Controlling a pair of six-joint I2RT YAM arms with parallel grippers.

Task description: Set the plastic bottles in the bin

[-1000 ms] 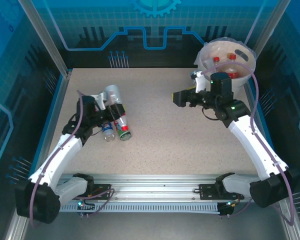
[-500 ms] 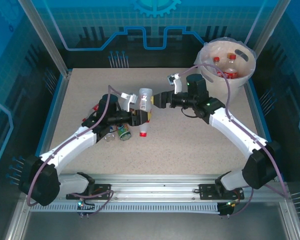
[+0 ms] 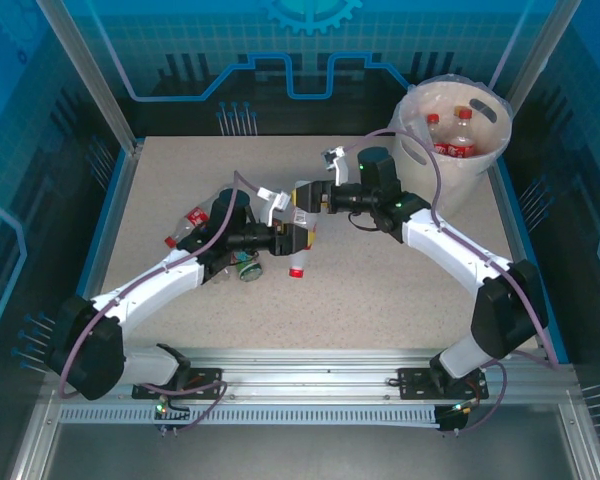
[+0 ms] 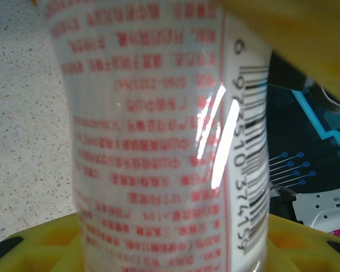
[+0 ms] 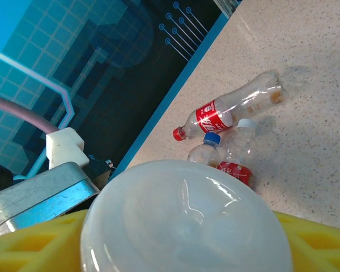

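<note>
A drop during the hand-over is judged the main risk. If the held bottle (image 3: 300,235) is released by the left gripper (image 3: 285,238) before a firm hold is made by the right gripper (image 3: 305,197), it would fall to the table (image 3: 380,290) and roll. The smooth, rounded base may also slip out from between the right fingers (image 5: 311,238), since only the very end is bracketed by them. A second risk is a collision of the two wrists, which are set very close together at the table's centre.

The left gripper is clamped on the labelled middle of the bottle (image 4: 153,141), with the red cap pointed toward 6 o'clock. The right gripper is placed around the base (image 5: 184,221), at 12 o'clock of the left one, with its jaws narrowed to the bottle's width. Whether the base is actually pressed cannot be told.

The bin (image 3: 450,180) is seen at 1 o'clock, with bottles (image 3: 450,135) already inside. Loose bottles (image 3: 185,225) are left lying at 9 o'clock of the centre.
</note>
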